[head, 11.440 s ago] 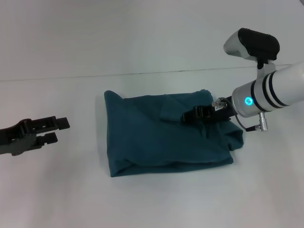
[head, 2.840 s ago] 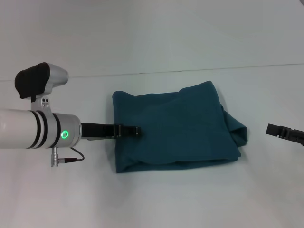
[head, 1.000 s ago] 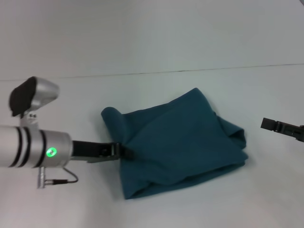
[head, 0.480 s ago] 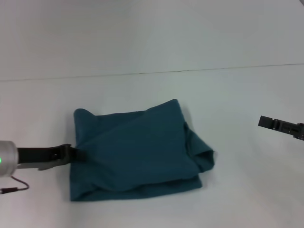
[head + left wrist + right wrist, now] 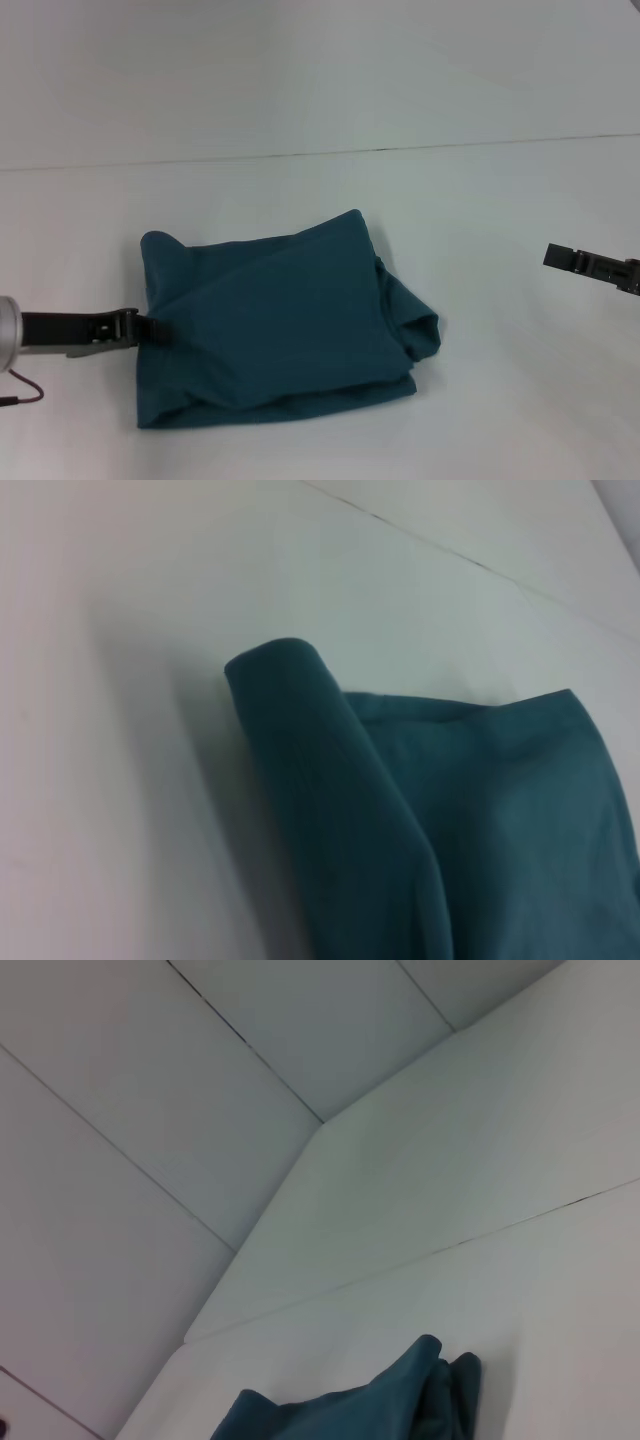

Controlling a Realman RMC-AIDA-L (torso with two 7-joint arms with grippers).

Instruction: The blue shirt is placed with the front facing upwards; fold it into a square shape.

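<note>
While the shirt lies folded into a rough rectangle on the white desk, left of centre and toward the near side, the left tool reaches in low from the left edge and meets the cloth at the middle of its left side. Its black fingers are closed on that edge, pinching the fabric where it puckers slightly. Only plain teal cloth faces up; no lettering shows.

At the shirt's far left corner the cloth is rolled into a rounded hump, which the left wrist view shows as a thick tube of fabric lying on the desk, with the flatter folded panel spreading beyond it. On the right side a loose lobe of cloth bulges out past the upper layer, and a lower layer peeks out along the near edge, so the outline is not a neat square. The top layer carries a shallow diagonal crease running from the left side toward the far right corner.

The right tool hangs at the right edge of the head view, well apart from the shirt and holding nothing; whether its fingers are open or closed cannot be told. From the right wrist view, only a corner of the shirt shows against the desk.
</note>
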